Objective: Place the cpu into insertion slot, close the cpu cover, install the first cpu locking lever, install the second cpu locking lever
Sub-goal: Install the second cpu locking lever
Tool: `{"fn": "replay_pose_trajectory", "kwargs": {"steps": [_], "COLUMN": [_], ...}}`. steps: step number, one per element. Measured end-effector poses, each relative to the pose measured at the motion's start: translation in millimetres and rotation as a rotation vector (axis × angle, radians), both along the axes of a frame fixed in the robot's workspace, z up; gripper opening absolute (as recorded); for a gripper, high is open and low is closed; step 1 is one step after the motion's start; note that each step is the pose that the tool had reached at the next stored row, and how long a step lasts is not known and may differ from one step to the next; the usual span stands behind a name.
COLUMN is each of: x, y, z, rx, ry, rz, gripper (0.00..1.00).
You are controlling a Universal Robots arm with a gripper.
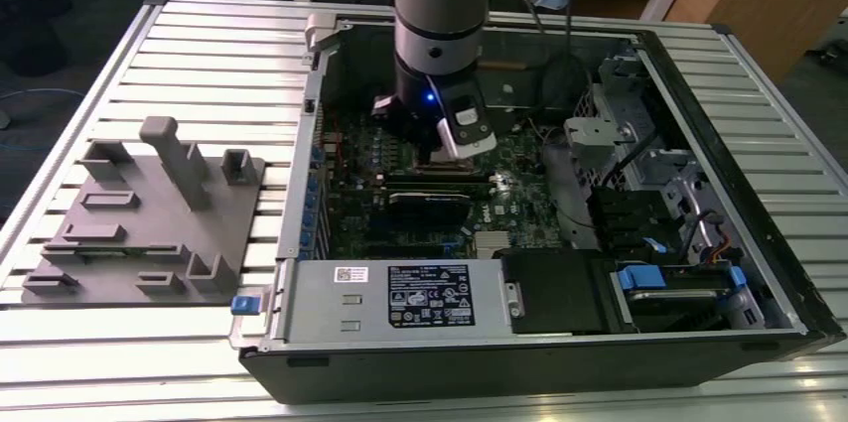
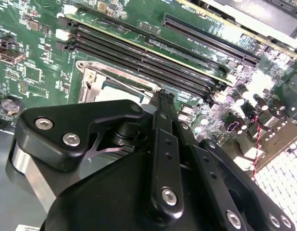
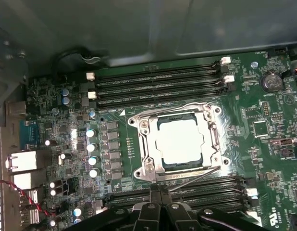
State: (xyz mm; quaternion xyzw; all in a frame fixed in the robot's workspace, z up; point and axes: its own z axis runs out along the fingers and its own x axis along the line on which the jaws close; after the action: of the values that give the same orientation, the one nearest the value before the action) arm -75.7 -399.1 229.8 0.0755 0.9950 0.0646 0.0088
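Black linkage gripper (image 3: 160,192), fingers together and empty, poised just beside silvery square cpu cover (image 3: 180,142), shut over dull silvery-tan cpu (image 3: 179,141) seated in insertion slot (image 3: 147,162), apparently for lever work

The space directly above the insertion slot (image 3: 179,143) is left open in the first wrist view, with the cpu cover (image 3: 212,139) lying flat around the cpu (image 3: 179,142). The slot is hemmed on two opposite sides by rows of long black memory slots (image 3: 158,86), and a cluster of upright capacitors (image 3: 92,154) stands beside it. The claw (image 3: 160,195) is seen close over the nearer memory rows, fingertips brought together. In the exterior view, access is bounded by the computer case (image 1: 742,74) walls; a black cable (image 1: 570,74) and a drive cage (image 1: 662,204) crowd the exterior view's right. The grey fixture (image 1: 146,223) sits apart on the bench (image 1: 212,55).
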Motion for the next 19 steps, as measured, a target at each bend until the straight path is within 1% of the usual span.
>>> {"fn": "replay_pose_trajectory", "kwargs": {"steps": [7, 12, 19], "x": [-3.1, -3.1, -3.2], "y": [0.0, 0.0, 0.0], "z": [-7.7, -8.5, -14.9], "rx": [0.0001, 0.0000, 0.0003], "ry": [0.0000, 0.0000, -0.0001], "rz": [-0.004, -0.004, -0.005], "gripper": [0.10, 0.10, 0.10]}}
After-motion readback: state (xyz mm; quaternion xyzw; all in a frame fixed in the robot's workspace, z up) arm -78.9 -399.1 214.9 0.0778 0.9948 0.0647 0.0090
